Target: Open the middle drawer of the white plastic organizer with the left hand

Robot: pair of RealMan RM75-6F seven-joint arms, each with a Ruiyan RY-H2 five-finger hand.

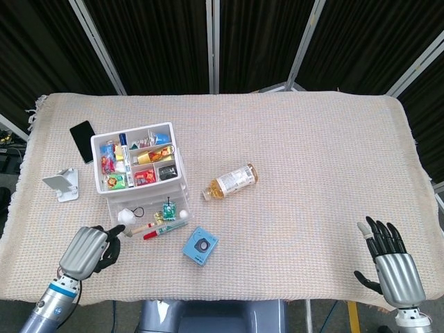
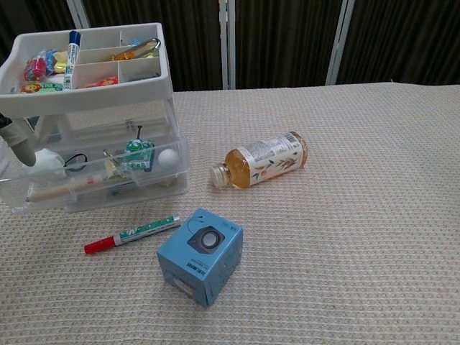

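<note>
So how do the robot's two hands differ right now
The left hand has its fingers curled, reaching to the front of the pulled-out middle drawer of the organizer; the right hand has its fingers spread and holds nothing. The left hand sits at the table's near left, the right hand at its near right edge. Both are silver with dark fingers.

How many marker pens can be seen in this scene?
2. A blue-capped white marker lies in the top tray of the white plastic organizer; a red-capped green-and-white marker lies on the cloth before it. Others may be hidden among the drawer clutter.
</note>
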